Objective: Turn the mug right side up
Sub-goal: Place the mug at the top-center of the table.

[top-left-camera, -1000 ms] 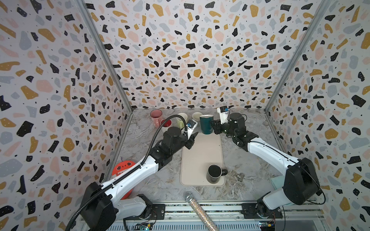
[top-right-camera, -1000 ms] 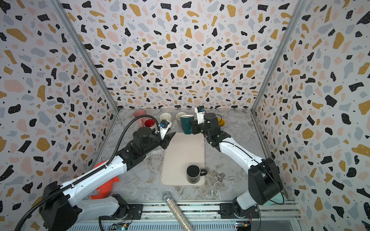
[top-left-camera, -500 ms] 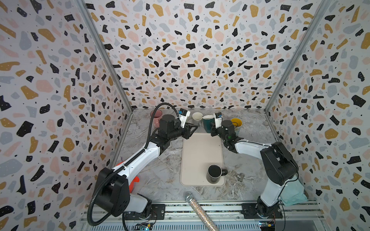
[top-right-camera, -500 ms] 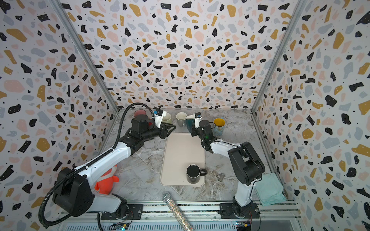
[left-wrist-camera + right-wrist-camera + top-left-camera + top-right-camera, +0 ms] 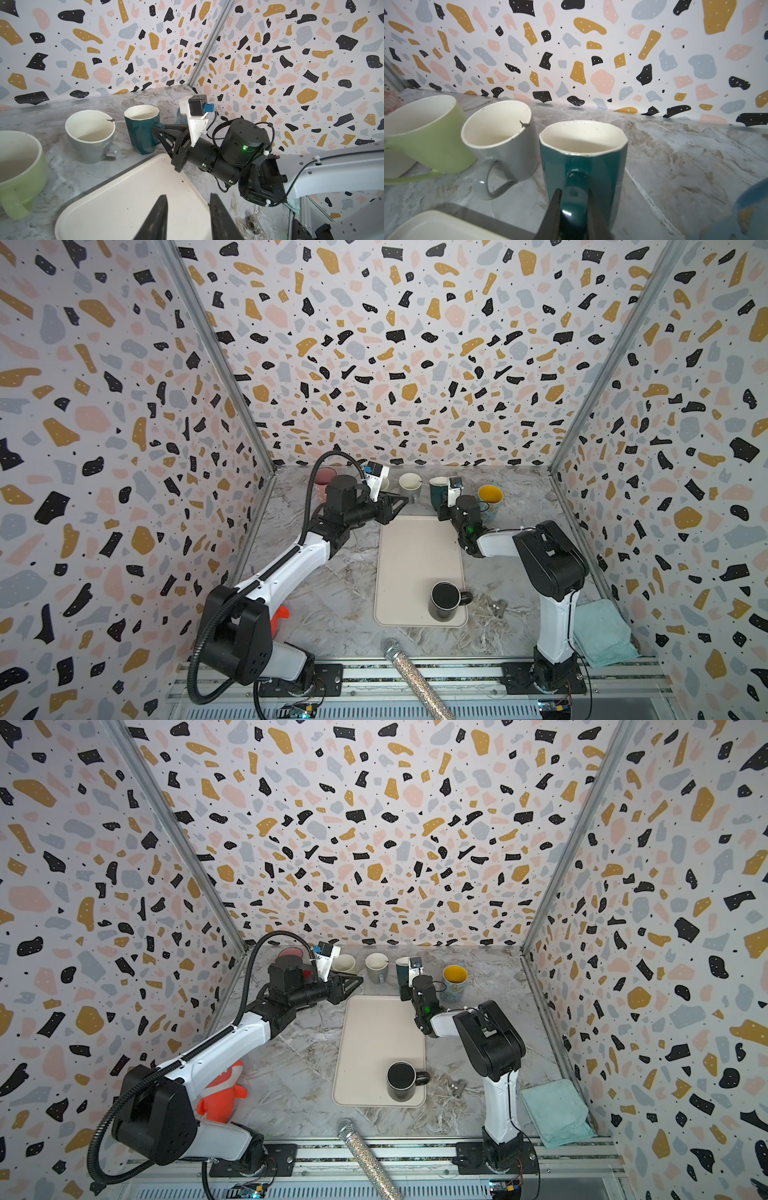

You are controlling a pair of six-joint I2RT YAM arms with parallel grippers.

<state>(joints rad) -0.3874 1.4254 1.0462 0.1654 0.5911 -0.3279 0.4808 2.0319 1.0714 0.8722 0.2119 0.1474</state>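
Note:
The teal mug (image 5: pixel 436 488) (image 5: pixel 401 968) stands upright, mouth up, on the marble table just behind the mat's far edge. My right gripper (image 5: pixel 574 200) is shut on the mug's handle; the left wrist view shows its fingers (image 5: pixel 161 133) clamped on the handle of the mug (image 5: pixel 141 133). The mug's cream inside is empty (image 5: pixel 581 137). My left gripper (image 5: pixel 187 200) (image 5: pixel 404 500) is open with nothing between its fingers. It hovers over the mat's far left corner, apart from the mug.
A grey mug (image 5: pixel 409 485), a green mug (image 5: pixel 18 166), a yellow mug (image 5: pixel 490 495) and a pink mug (image 5: pixel 323 481) line the back. A black mug (image 5: pixel 444 601) stands on the cream mat (image 5: pixel 415 556). A metal fitting (image 5: pixel 500 605), teal cloth (image 5: pixel 602 630), orange toy (image 5: pixel 220 1090) and glitter microphone (image 5: pixel 411 672) lie nearer the front.
Over the last second the right arm folded back and brought the teal mug slightly toward the back row. The left gripper drew away from the mug to the back left.

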